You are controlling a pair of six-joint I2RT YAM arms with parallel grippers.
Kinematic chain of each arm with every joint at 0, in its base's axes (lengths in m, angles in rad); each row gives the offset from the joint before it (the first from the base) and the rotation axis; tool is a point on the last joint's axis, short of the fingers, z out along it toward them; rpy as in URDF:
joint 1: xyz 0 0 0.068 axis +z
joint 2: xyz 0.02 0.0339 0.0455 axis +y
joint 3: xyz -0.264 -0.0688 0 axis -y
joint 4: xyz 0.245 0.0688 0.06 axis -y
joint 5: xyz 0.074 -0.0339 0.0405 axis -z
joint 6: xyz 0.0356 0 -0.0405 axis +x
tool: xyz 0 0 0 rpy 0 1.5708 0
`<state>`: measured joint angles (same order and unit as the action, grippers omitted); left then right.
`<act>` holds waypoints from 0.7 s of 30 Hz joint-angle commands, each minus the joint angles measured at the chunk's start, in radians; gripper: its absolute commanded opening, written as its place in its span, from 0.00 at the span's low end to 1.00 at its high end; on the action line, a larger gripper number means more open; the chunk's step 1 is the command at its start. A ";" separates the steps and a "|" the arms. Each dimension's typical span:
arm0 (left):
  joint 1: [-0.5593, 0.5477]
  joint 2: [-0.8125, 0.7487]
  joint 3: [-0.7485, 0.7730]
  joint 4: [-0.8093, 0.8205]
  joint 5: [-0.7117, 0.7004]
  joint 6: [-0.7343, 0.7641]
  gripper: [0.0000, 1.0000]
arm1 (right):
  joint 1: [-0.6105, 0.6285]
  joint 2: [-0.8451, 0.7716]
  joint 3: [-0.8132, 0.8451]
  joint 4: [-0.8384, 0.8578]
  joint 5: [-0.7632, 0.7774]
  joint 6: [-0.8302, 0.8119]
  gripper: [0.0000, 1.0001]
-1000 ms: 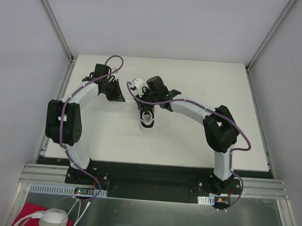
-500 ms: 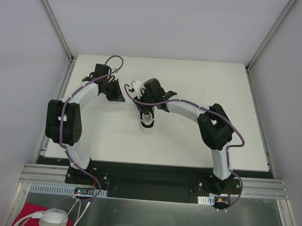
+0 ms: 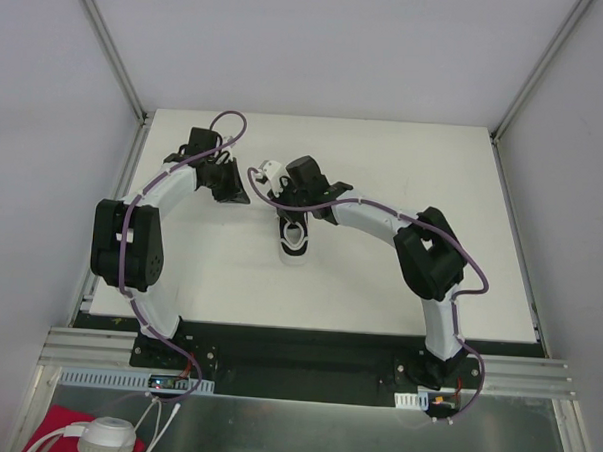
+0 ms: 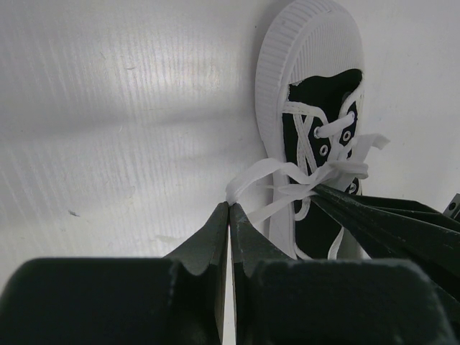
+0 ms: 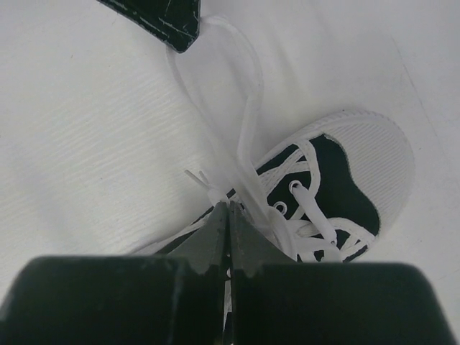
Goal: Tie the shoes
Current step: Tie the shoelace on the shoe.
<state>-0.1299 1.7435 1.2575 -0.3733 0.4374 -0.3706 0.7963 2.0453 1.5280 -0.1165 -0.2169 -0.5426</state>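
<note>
Right tool (image 5: 229, 208) moved left, clamped; left tool (image 4: 229, 208) still, already clamped, both pinching flat laces (image 4: 264, 172) (ribbed-toe sneaker (image 4: 302, 44))

Shoe: one small black sneaker (image 3: 294, 240), white sole + ribbed white toe cap.
Pose: upright on its sole; from top cam I see the toe pointing twd the far edge.
Spot: on table (image 3: 434, 172), approx mid, a bit left of ctr.
Laces (image 4: 291, 183): thin, white, thru eyelets, bunched over tongue; one long loop drawn out sideways off shoe.
</note>
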 commanded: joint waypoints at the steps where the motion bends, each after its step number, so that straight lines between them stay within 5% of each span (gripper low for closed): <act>1: 0.004 -0.016 0.011 -0.009 0.007 0.018 0.00 | 0.004 -0.063 -0.009 0.015 -0.045 0.024 0.01; 12: 0.004 -0.015 0.014 -0.007 0.011 0.018 0.00 | 0.004 -0.089 -0.012 0.041 -0.124 0.076 0.07; 21: 0.004 -0.015 0.013 -0.007 0.009 0.019 0.00 | 0.012 -0.071 -0.002 0.052 -0.187 0.099 0.02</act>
<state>-0.1299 1.7435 1.2575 -0.3733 0.4374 -0.3706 0.7967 2.0201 1.5105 -0.1013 -0.3466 -0.4698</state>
